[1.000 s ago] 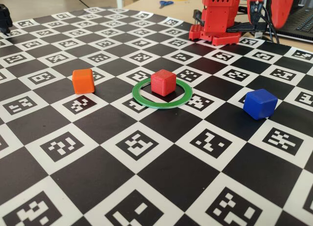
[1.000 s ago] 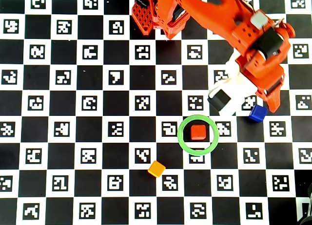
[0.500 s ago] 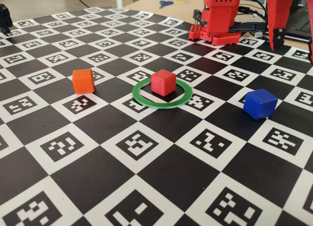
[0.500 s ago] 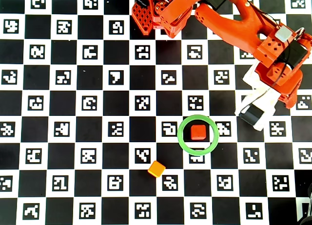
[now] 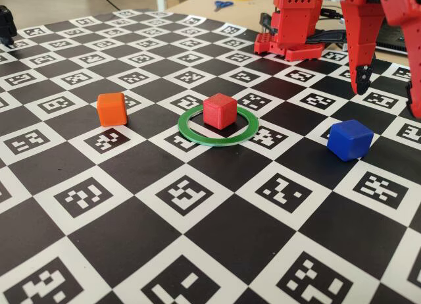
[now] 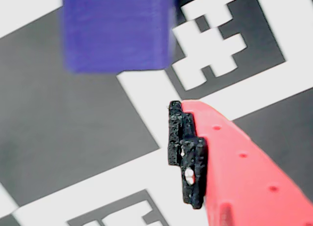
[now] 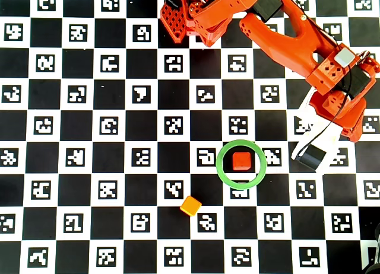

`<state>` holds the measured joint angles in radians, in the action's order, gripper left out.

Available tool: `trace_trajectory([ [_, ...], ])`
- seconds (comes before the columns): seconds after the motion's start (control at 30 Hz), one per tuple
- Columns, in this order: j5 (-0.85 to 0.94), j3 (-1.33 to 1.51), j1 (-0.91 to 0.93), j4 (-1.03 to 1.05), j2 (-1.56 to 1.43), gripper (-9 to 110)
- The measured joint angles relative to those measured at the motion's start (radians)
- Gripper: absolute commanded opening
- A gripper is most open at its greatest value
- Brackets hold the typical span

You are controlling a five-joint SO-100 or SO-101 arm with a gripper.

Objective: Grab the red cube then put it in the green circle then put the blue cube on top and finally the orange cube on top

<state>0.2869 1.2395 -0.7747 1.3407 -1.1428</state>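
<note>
Above the blue cube (image 5: 350, 139) hangs the gripper (image 5: 388, 100), spread and empty, with nothing blocking it.

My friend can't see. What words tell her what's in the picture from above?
A red cube sits inside a green ring on a black-and-white checkered board. An orange cube lies below and left of the ring. The red robot arm reaches in from the top, bending down to the ring's right.

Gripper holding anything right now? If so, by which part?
Nothing held. The gripper hangs open above the board, behind the blue cube, which sits free; the red cube rests inside the green circle.
</note>
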Motion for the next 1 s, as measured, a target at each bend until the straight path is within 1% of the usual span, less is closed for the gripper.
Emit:
trace_trajectory([
  [0.53,0.040,0.169,0.035,-0.153,0.005,38],
  [0.8,0.038,0.193,0.038,-0.204,0.005,38],
  [1.0,0.038,0.193,0.040,-0.218,0.005,34],
])
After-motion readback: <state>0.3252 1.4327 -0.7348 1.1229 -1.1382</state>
